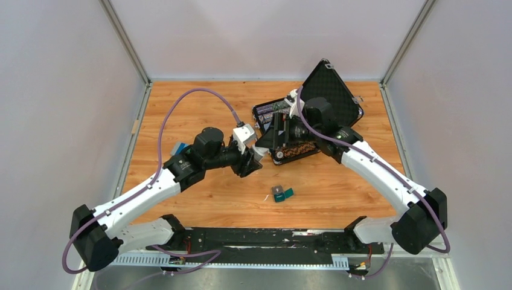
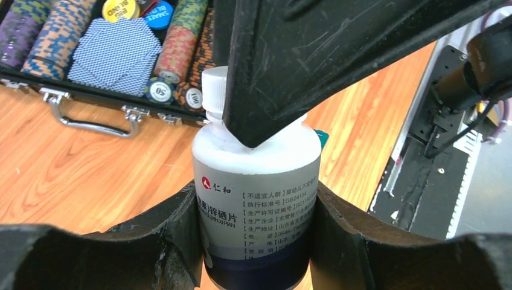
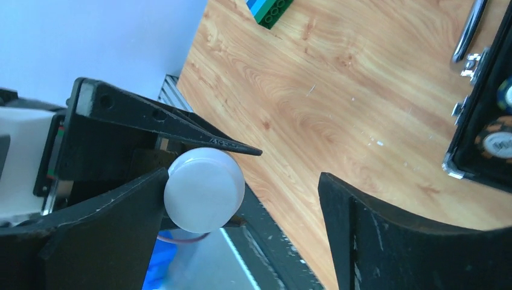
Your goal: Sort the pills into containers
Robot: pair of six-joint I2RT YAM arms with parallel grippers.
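I see wood tabletop (image 1: 326, 193), grey walls (image 1: 60, 90), left gripper (image 2: 256, 211) clamped on white bottle (image 2: 256, 169), right gripper (image 3: 241, 178) spread wide beside its cap (image 3: 204, 190), teal box (image 1: 281, 194) lower centre.

Pill bottle (image 2: 256, 199): base cut off by the bottom edge; cap (image 2: 212, 90) partly hidden behind a right claw finger (image 2: 314, 54). Teal box (image 1: 284, 194): contents too small to tell from above.

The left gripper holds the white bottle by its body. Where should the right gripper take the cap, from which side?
I would grip the cap on its round side wall, coming end-on along the bottle axis, one finger each side. The left gripper clamps the body, so only the cap is free; the right gripper stands open around it.
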